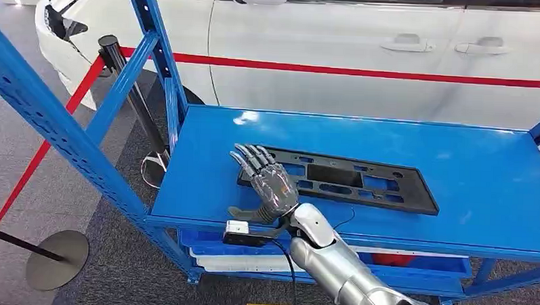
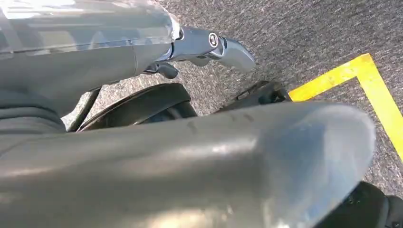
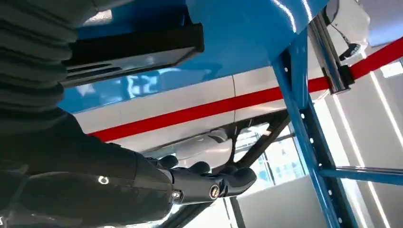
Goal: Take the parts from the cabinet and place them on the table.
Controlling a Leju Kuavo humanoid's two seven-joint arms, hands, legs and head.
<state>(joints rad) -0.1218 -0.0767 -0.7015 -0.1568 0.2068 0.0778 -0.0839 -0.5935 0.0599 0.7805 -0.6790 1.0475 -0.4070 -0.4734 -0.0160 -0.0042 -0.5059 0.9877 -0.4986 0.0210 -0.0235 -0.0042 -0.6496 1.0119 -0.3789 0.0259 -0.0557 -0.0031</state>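
- The long black part (image 1: 339, 180) lies flat on the blue shelf (image 1: 484, 167) of the cabinet, near the front edge.
- Its long side runs left to right across the shelf, tipped a little so the right end sits nearer the robot.
- The right hand (image 1: 269, 183) is at the left end of the part, fingers stretched out flat and apart, holding nothing.
- The fingertips (image 1: 248, 154) reach just past the left end of the part, in the air over bare shelf.
- Most of the part stretches away to the right of this hand, so the hand is at one end, not the middle.
- The left hand (image 2: 209, 45) hangs low by the floor, far from the shelf; I cannot tell if it is open or closed.
- The right hand is the nearer one for picking up the part.
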